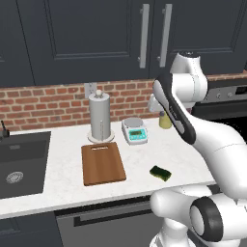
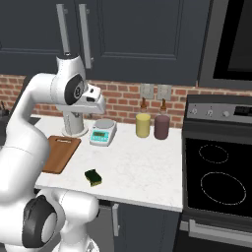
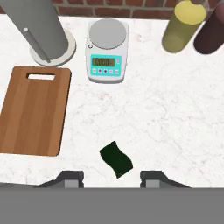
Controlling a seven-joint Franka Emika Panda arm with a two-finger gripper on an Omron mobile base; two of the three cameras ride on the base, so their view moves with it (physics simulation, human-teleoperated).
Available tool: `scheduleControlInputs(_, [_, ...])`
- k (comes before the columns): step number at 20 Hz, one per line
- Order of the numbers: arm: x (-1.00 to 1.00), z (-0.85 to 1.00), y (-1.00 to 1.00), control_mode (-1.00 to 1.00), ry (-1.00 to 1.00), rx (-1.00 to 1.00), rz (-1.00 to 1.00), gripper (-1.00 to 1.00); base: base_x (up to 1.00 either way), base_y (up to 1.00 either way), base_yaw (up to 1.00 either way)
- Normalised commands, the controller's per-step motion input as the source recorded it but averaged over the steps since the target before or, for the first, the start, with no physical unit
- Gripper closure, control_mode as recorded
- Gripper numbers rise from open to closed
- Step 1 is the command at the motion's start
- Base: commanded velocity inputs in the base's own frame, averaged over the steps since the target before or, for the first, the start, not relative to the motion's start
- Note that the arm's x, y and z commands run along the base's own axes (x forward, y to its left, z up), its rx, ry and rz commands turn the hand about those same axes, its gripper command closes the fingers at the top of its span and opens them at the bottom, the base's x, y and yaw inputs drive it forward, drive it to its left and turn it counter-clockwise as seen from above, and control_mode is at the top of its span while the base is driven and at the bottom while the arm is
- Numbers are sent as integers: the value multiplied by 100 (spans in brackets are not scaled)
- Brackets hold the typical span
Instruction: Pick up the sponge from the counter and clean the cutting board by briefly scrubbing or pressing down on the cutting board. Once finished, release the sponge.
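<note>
The dark green sponge lies flat on the white counter near its front edge. To its left rests the brown wooden cutting board, slot handle toward the wall. My gripper hangs high above the counter, open, with nothing between its fingers. In the hand view the sponge sits just above the gap between the fingertips.
Behind the board stand a paper towel holder and a kitchen scale. A yellow bottle and a dark purple one stand by the brick wall. A sink lies left, a black stovetop right.
</note>
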Motion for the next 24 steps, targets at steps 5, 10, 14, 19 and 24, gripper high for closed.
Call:
scheduleControlInputs(5, [-4,-2,0,-100,0,-1,0,-100,0,0,0])
scheduleControlInputs(10, [0,-46,25,-100,10,0,26,-100,0,0,0])
scheduleControlInputs(14, [0,-64,19,-100,20,0,51,-100,0,0,0])
scheduleControlInputs(19, [0,-46,1,-100,17,0,28,-100,0,0,0])
scheduleControlInputs(24, [0,-1,0,-100,4,0,1,-100,0,0,0])
